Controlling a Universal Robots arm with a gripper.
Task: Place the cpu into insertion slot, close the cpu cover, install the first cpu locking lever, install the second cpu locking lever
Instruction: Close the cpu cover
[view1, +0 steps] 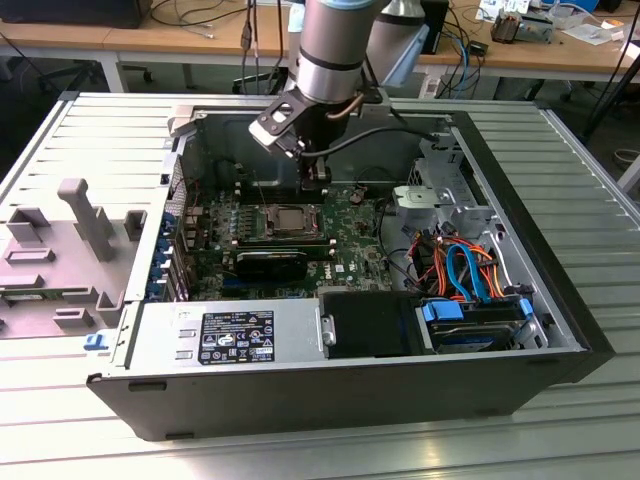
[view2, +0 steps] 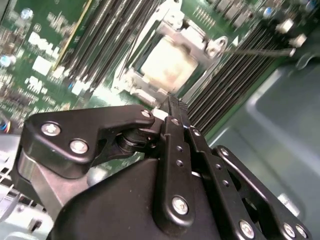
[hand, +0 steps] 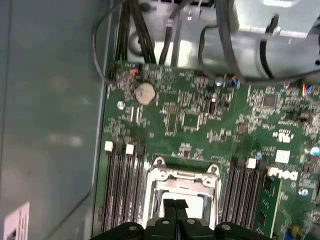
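While the arm is being lowered into the open computer case, the gripper is being carried with its fingers pressed together, and nothing is being gripped between them, as far as both wrist views show. The cpu is being seen directly beneath the fingertips, lying flat in the insertion slot, so the placing is being judged as done. The cpu cover is being seen down around the chip, just ahead of the fingertips, and that step is likewise being taken as finished. A thin metal rod is being shown running off from a socket corner beyond the fingertips. It is being taken for one of the locking levers, but whether it is latched cannot be told. Both lever steps are therefore being counted as probably left.
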